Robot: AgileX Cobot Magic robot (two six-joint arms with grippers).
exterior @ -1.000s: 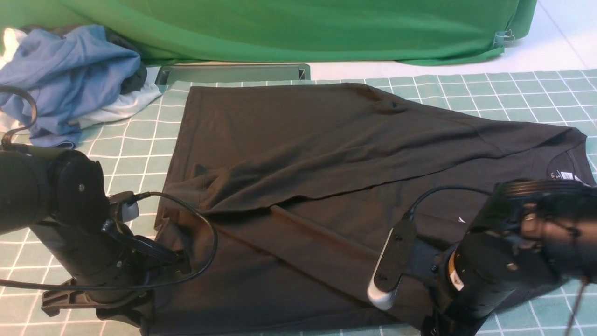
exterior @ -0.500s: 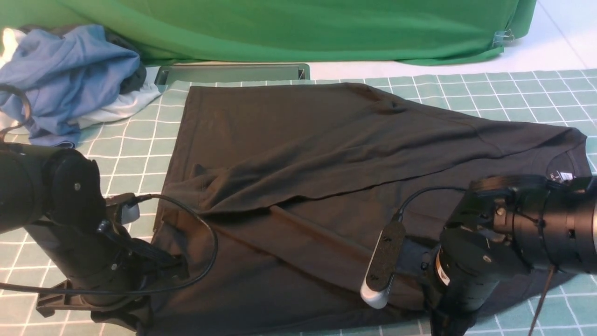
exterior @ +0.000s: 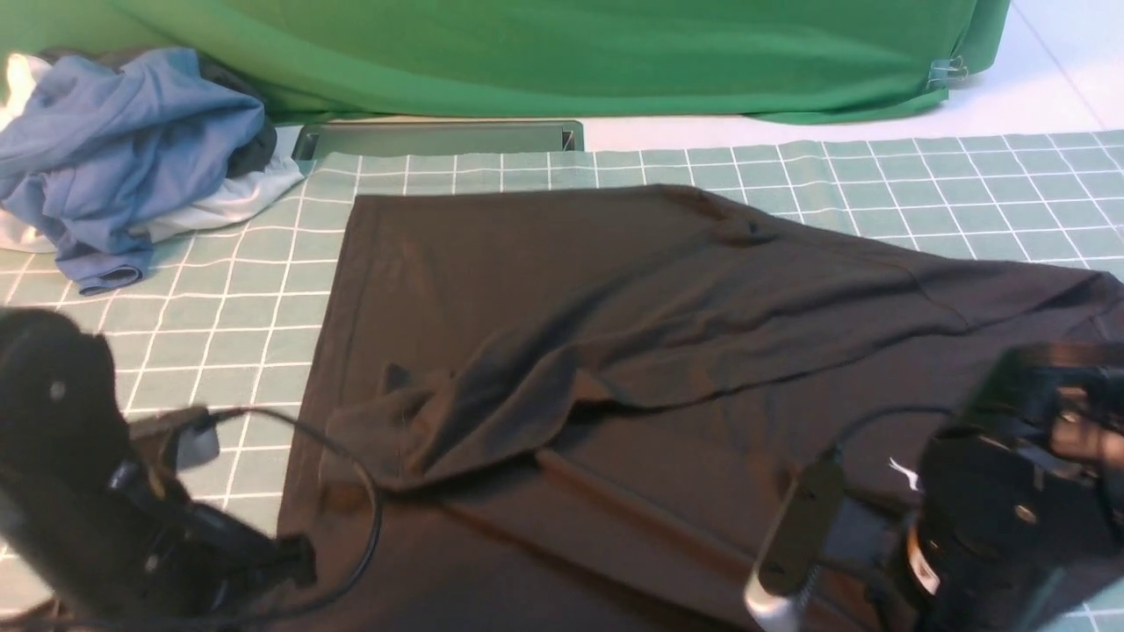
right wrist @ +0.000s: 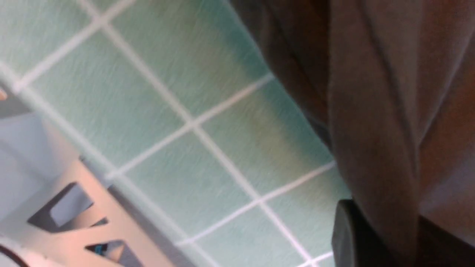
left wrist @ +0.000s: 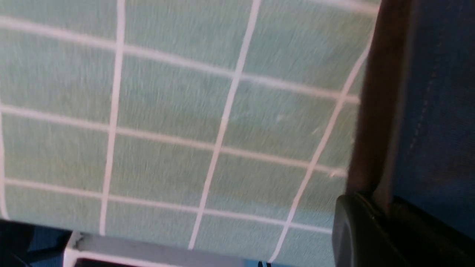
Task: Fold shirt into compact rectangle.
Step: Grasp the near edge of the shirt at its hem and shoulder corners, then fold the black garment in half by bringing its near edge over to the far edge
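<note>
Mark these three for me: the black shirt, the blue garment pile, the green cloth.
black shirt (exterior: 615, 290), front view, middle of its body.
blue garment pile (exterior: 132, 132), front view, top blue fold.
green cloth (exterior: 527, 53), front view, its middle.

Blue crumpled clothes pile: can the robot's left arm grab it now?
Probably not: the left gripper is shut on the black knit shirt. Only green checked mat lies before the blue crumpled clothes pile, so letting go comes first.

A blue-and-white garment heap (exterior: 132, 149) lies on the checked mat (exterior: 219, 290) (green backdrop cloth (exterior: 562, 53) behind).
</note>
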